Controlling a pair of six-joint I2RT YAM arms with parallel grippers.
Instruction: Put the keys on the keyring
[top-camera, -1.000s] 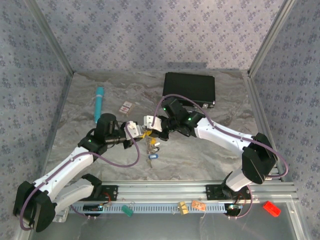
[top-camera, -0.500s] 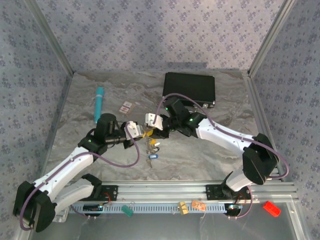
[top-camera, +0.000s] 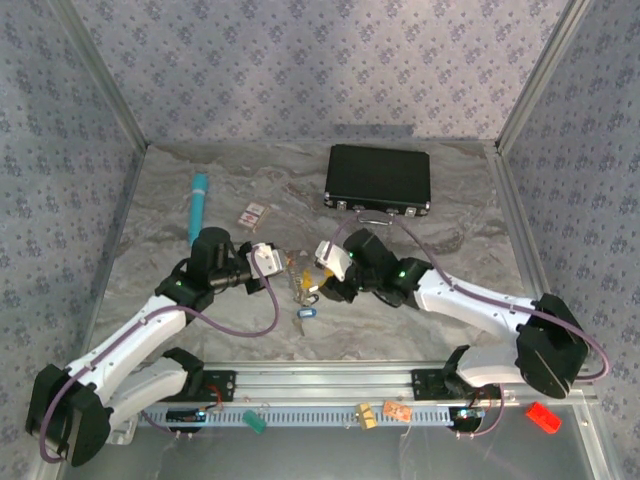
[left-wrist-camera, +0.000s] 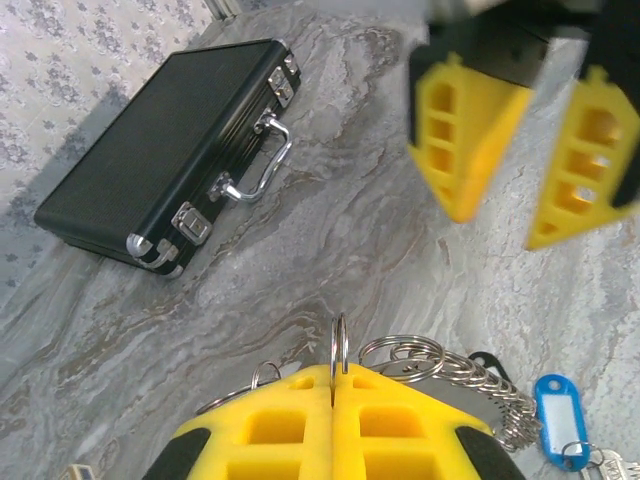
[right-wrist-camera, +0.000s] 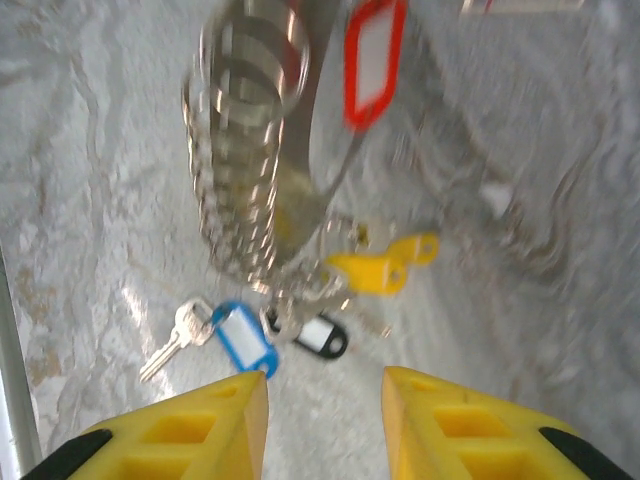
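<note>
Keyring (left-wrist-camera: 338, 348) upright, mid-surface (top-camera: 455, 232), chain & keys (right-wrist-camera: 243, 338) (blue, yellow, dark tags) trailing beside it. Black case (left-wrist-camera: 165, 150) behind; nothing btwn. Left end effector (left-wrist-camera: 333, 385) pressed together, pinching the keyring. Right end effector (right-wrist-camera: 325, 392) partly spread, empty, near the keys.

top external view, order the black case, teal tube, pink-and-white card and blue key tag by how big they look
1. black case
2. teal tube
3. pink-and-white card
4. blue key tag, much smaller than the card
</note>
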